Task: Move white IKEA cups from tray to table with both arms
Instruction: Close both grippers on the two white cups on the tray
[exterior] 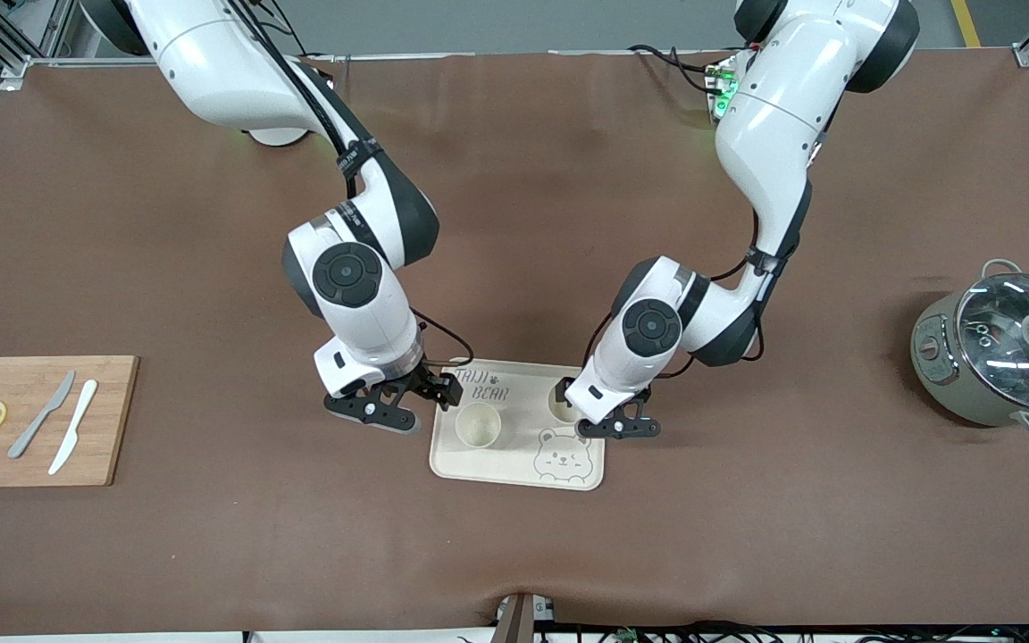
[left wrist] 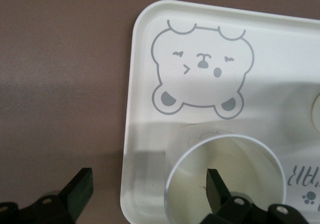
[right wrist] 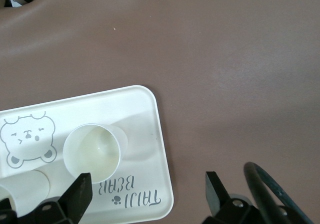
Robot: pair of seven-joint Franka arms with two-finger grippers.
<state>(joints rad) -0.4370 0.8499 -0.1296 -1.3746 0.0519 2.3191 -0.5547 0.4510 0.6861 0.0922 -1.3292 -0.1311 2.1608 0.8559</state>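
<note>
Two white cups stand upright on the bear-printed tray [exterior: 514,449]. One cup [exterior: 478,423] is toward the right arm's end of the tray, the other cup [exterior: 558,404] toward the left arm's end, partly hidden by the left hand. My right gripper [exterior: 445,391] is open and empty, high over the tray's lettered corner [right wrist: 145,196], beside the first cup [right wrist: 92,153]. My left gripper [exterior: 573,404] is open. In the left wrist view [left wrist: 148,191] one finger [left wrist: 216,190] is inside the second cup [left wrist: 235,169] and the other [left wrist: 80,188] is over the table, outside the tray's rim [left wrist: 127,149].
A wooden board [exterior: 32,420] with two lemon slices, a grey knife and a white knife lies at the right arm's end of the table. A grey-green pot [exterior: 997,353] with a glass lid stands at the left arm's end.
</note>
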